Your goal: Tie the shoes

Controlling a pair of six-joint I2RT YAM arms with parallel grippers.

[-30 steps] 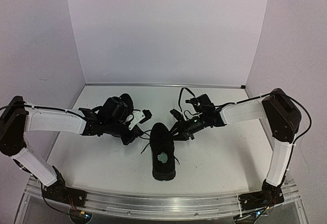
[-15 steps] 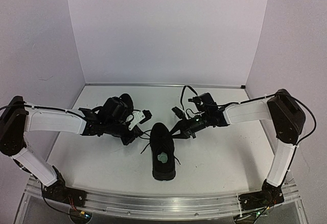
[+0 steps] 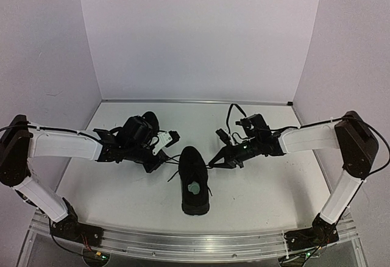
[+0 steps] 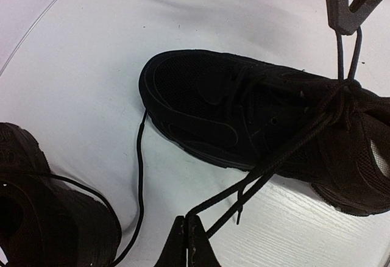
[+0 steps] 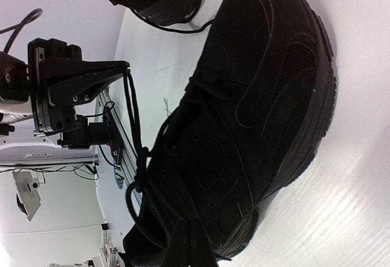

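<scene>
Step in hand: cinching the lace crossing on shoe 1 [image 3: 195,178], judged from how the lines run. The bow is formed but not yet tight.

Location: shoe 1 lies at the middle of the table [image 3: 262,188], heel with its pale inner patch toward the near edge, toe toward the far edge. Shoe 2 [image 3: 149,119] sits toward the far left corner, partly under the left arm, with a loose lace trailing on the table. It is untouched.

Left gripper [image 4: 185,227]: fingers pressed together on the lace [image 4: 222,199], which runs taut from the crossing [image 4: 350,85] over the shoe's left flank.

Right gripper [image 4: 345,23]: fingers closed on 2 strands rising from the same crossing, apparently a loop. Its own wrist view is too dark at the fingertips to confirm this.

Both grippers stand just off shoe 1, on opposite sides.

Next move, as a judgement: draw both loops further apart and level until the crossing seats on the tongue, holding tension so the shoe does not slide or lift. Then both loops must be released. Shoe 2 remains to be tied.
</scene>
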